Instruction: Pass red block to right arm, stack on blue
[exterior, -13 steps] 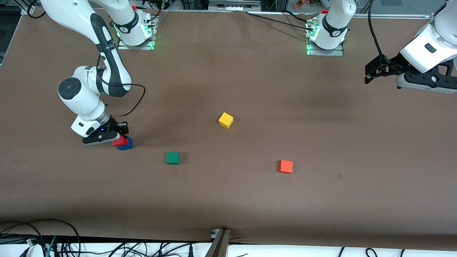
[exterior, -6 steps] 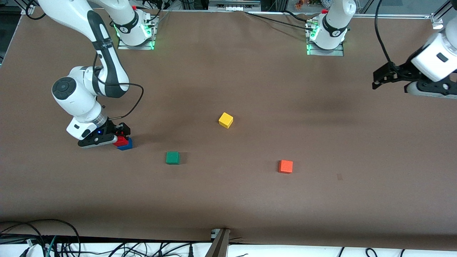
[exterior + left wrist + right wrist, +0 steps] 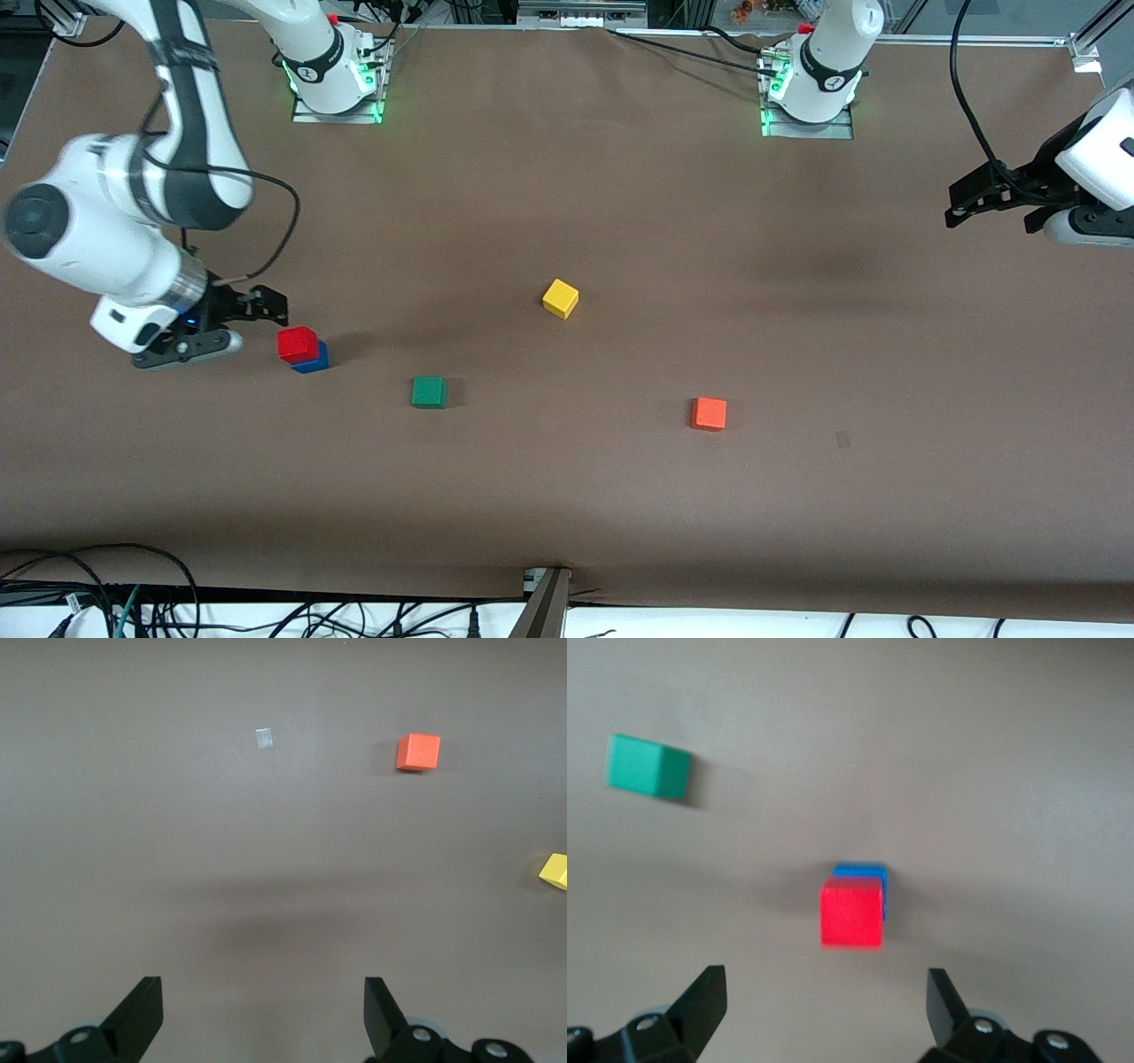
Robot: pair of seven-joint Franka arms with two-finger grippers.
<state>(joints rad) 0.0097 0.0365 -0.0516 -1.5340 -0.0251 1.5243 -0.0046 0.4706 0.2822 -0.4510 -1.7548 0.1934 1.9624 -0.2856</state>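
Front view: the red block (image 3: 297,343), a small matte cube, sits on the blue (image 3: 312,358) toward the right arm's end of the bench (image 3: 567,496); the right gripper (image 3: 266,306), clamped on it a second ago, now hangs open beside it. Left wrist view: the left gripper (image 3: 263,1010) open, orange cube (image 3: 418,752) visible. Right wrist view: green cube (image 3: 647,765) near the stack.

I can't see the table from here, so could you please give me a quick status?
Both grippers open: right gripper beside stack, left gripper waiting over table end. Small matte red cube sits on small blue cube. Nothing obstructing.

left tool (image 3: 957,206) open, right tool (image 3: 266,310) open
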